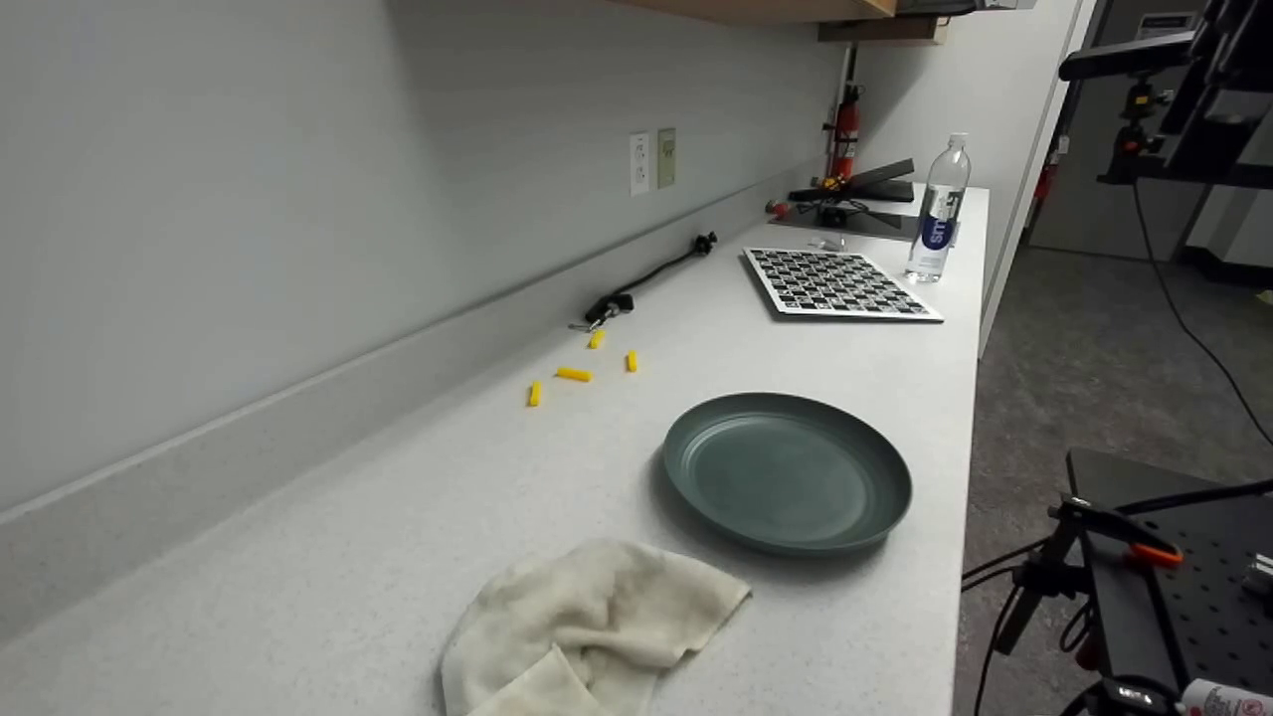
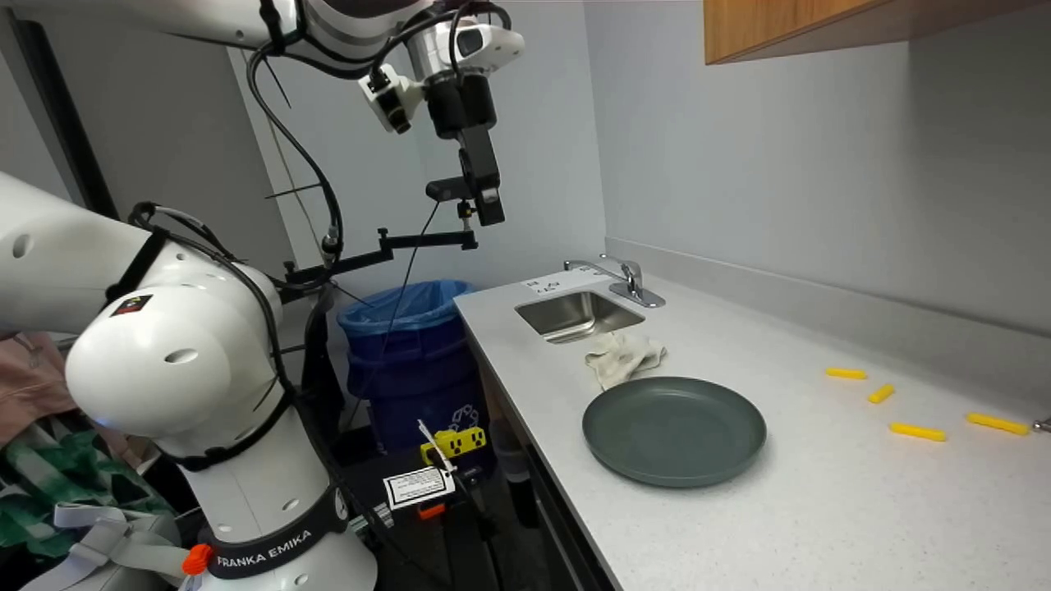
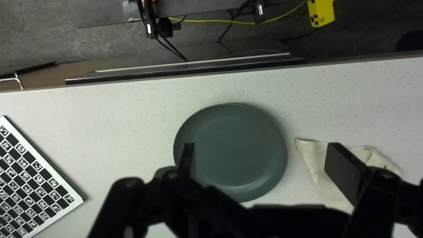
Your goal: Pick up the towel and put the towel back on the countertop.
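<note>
Towel (image 1: 597, 607): I count one, off-white and crumpled. It lies on the countertop (image 2: 821, 525), near the plate (image 2: 673, 431) but apart from it; in an exterior view it is between this plate and the sink (image 2: 575, 316).
Claw (image 3: 261, 162): one, released. Its two fingers (image 3: 343, 175) stand wide apart, and in the wrist view most of the plate is seen between them. One finger hides a part of the towel there, but in an exterior view the claw hangs in the air, well apart from the towel.
Panda arm (image 2: 176, 353): one, white, with the words FRANKA EMIKA on a black band near its base.
Plate: one, round, dark green, lying flat.
Yellow sticks (image 2: 917, 432): four, visible in both exterior views, each apart from its neighbours.
Sink: one, of metal, with one faucet (image 2: 632, 283) just beside it.
Checkered board (image 1: 835, 283): one, black and white, lying on the countertop.
Bottle (image 1: 940, 214): one, of clear plastic, upright, just beside this board.
Wall (image 1: 448, 199): two cover plates (image 1: 639, 164), side by side, one white and one greenish.
Fire extinguisher (image 1: 846, 129): one, red, by the far end of the countertop.
Recycling bin (image 2: 415, 369): one, blue, with a blue liner, near the countertop.
</note>
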You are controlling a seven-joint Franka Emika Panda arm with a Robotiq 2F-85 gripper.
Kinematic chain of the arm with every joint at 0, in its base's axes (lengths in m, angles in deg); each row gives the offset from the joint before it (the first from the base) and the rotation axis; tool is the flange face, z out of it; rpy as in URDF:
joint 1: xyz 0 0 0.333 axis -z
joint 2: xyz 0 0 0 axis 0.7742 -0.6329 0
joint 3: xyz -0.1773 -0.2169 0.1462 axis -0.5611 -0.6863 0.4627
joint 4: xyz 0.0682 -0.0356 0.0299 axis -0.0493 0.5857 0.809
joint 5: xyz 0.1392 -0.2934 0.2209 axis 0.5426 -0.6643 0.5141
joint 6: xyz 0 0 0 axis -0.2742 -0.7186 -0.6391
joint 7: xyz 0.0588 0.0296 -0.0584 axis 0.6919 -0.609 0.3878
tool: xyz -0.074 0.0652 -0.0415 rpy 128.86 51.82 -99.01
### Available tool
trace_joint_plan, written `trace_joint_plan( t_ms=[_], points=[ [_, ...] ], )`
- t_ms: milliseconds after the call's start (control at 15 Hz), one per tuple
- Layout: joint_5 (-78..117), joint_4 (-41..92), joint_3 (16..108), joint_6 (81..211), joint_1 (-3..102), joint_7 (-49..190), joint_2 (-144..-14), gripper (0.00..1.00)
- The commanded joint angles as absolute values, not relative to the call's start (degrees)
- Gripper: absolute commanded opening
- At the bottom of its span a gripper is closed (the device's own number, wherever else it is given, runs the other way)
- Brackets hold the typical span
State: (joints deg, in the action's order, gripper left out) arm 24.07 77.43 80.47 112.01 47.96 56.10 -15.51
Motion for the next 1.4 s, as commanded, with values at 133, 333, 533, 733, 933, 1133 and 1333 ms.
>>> trace_joint_plan(
  t_ms=[133,333,533,733,933,1133,1333],
  points=[
    [23.83,77.3,80.18,111.89,47.59,55.96,-15.86,1.0],
    [23.94,77.26,79.92,111.82,47.34,56.59,-16.04,1.0],
    [24.06,77.47,79.31,112.67,46.67,58.57,-16.2,1.0],
    [25.0,78.21,80.97,117.84,46.25,58.46,-19.62,1.0],
    [25.38,79.07,81.63,123.52,45.34,58.11,-22.9,1.0],
    [23.54,79.23,81.29,122.54,45.25,57.73,-22.87,1.0],
    [23.54,79.21,81.15,122.5,45.28,57.75,-23.01,1.0]
  ],
)
